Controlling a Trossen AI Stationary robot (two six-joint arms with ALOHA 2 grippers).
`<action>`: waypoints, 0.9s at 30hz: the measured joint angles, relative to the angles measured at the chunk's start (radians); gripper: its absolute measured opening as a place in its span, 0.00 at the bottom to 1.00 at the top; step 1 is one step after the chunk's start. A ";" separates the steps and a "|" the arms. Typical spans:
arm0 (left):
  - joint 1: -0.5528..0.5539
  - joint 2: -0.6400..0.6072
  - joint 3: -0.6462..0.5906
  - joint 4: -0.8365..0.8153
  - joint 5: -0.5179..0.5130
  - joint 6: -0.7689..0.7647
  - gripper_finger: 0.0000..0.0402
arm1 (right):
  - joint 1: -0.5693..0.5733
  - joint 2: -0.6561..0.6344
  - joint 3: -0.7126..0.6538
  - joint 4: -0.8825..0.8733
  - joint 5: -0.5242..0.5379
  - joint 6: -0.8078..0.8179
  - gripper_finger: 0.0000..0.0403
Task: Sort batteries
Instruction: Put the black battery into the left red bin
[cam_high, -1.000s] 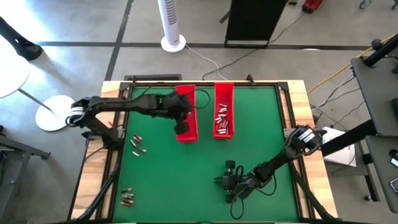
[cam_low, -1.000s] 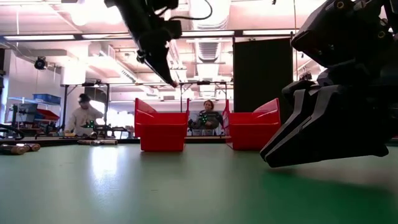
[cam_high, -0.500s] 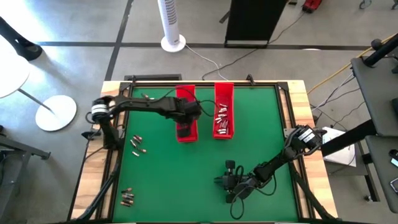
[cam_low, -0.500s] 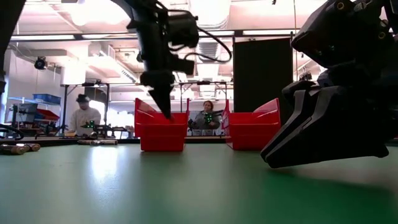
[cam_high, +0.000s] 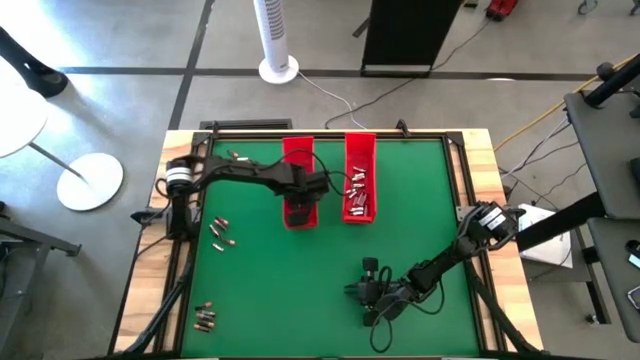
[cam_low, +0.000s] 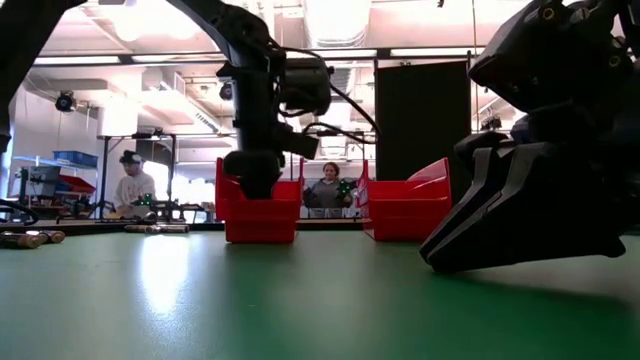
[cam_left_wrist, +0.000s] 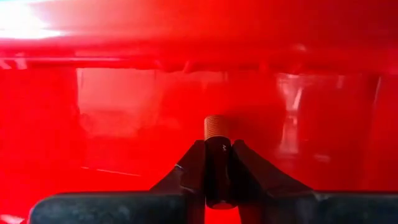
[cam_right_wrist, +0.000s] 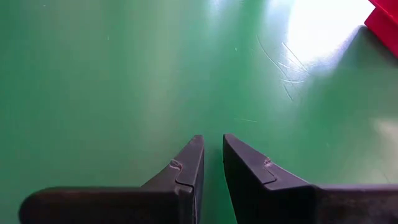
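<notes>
A brown-tipped battery (cam_left_wrist: 217, 128) sits pinched in the left pincer (cam_left_wrist: 217, 163), down inside the left red tray (cam_high: 297, 190) at about twelve o'clock on the counter (cam_high: 300, 290). The right pincer (cam_right_wrist: 211, 163), nearly closed and apparently empty, rests at five o'clock.

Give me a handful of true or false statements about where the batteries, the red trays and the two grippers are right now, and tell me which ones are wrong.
1. The left gripper is shut on a battery inside the left red tray. True.
2. The right red tray holds no batteries. False: several batteries lie in it.
3. The right gripper holds a battery. False: nothing sits between its fingers, and it rests low over bare green mat.
4. Loose batteries lie on the mat near its left edge. True.
5. Both arms are working at the trays. False: only the left one is; the right waits near the table's front.
</notes>
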 joint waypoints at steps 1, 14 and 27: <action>0.000 0.006 0.000 0.002 0.000 0.005 0.08 | 0.000 0.002 0.000 0.001 0.002 0.001 0.13; 0.000 0.027 0.002 0.012 -0.006 0.032 0.09 | 0.000 0.003 0.000 0.001 0.002 0.000 0.13; -0.001 0.033 -0.003 0.038 0.077 0.051 0.13 | 0.000 0.004 0.000 0.000 0.001 0.000 0.13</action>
